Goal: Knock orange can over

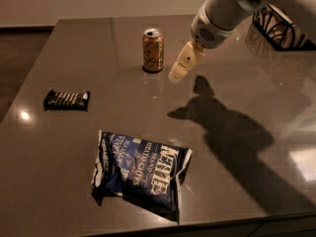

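The orange can (153,50) stands upright on the grey table (74,48), toward the back centre. It has an orange-gold body with dark markings and a silver top. My gripper (177,73) hangs from the white arm coming in from the upper right. Its cream tip is just right of the can, a short gap away, and not touching it.
A blue chip bag (139,170) lies flat near the front edge. A dark snack bar (66,99) lies at the left. A black wire basket (281,28) stands at the back right. The arm's shadow falls across the right half of the table.
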Controlling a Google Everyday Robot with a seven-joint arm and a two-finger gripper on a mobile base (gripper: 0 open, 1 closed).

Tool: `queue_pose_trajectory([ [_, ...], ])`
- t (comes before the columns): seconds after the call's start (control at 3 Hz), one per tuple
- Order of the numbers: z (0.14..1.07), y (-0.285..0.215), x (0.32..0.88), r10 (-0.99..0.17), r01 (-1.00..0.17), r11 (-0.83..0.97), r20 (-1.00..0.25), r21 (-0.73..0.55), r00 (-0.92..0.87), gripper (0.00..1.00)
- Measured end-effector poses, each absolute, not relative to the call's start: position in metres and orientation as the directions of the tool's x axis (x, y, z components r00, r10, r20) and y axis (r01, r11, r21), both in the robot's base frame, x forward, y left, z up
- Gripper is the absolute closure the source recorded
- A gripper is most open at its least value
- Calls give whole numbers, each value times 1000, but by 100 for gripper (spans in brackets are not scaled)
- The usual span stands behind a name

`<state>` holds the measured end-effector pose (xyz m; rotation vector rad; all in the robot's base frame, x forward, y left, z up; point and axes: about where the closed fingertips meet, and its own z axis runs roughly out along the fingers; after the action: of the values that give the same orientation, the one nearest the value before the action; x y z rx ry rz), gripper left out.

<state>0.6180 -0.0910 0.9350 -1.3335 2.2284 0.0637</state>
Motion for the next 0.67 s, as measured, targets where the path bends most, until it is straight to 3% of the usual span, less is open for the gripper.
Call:
queue_pose_trajectory([
  [0.67, 916, -35, 683, -699, -785, 591, -604, -186, -383, 0],
])
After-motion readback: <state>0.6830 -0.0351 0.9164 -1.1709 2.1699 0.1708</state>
